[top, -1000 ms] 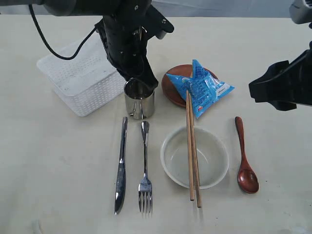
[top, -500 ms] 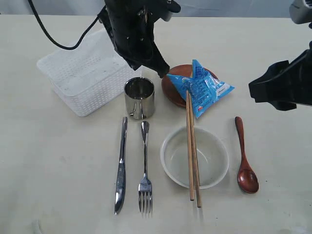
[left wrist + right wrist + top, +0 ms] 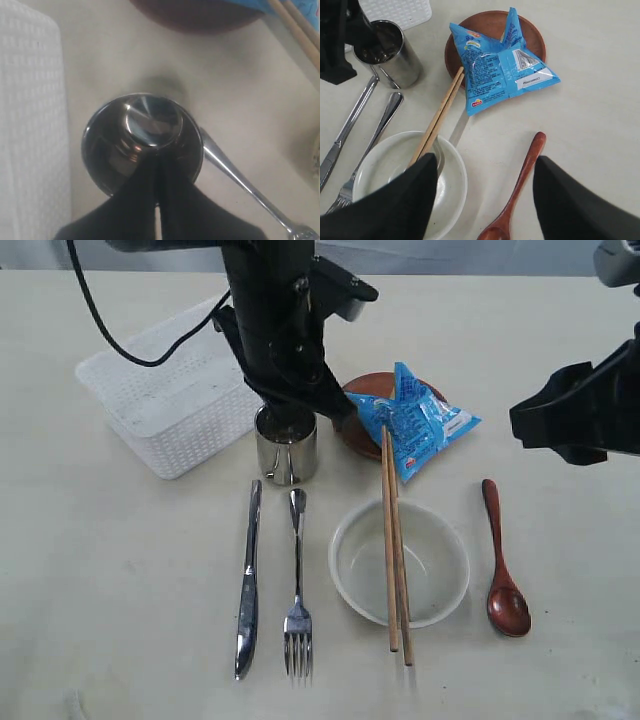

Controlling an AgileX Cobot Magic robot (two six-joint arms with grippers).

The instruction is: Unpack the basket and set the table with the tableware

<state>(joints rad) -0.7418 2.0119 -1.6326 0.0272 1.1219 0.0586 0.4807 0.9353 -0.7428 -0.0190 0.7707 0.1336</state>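
Observation:
My left gripper [image 3: 292, 415] hangs over the steel cup [image 3: 287, 455], shut, its fingertips [image 3: 150, 165] pressed together above the cup's mouth [image 3: 142, 142] and holding nothing I can see. The white basket [image 3: 160, 410] stands just left of the cup. Knife [image 3: 247, 580] and fork [image 3: 297, 590] lie side by side below it. Two chopsticks [image 3: 393, 540] rest across the off-white bowl [image 3: 440, 590], and the wooden spoon [image 3: 503, 580] lies to its right. My right gripper [image 3: 484, 165] is half open, high above the bowl [image 3: 455, 190] and spoon [image 3: 520, 185].
A blue snack packet [image 3: 420, 420] lies on the small brown plate [image 3: 360, 390] behind the chopsticks. The right arm's black housing [image 3: 575, 425] hovers at the right edge. Bare tabletop [image 3: 120, 590] stretches along the left and front.
My left gripper lifted off the cup and swung up and back, then came down over the cup again. The right arm and all the tableware stayed where they were.

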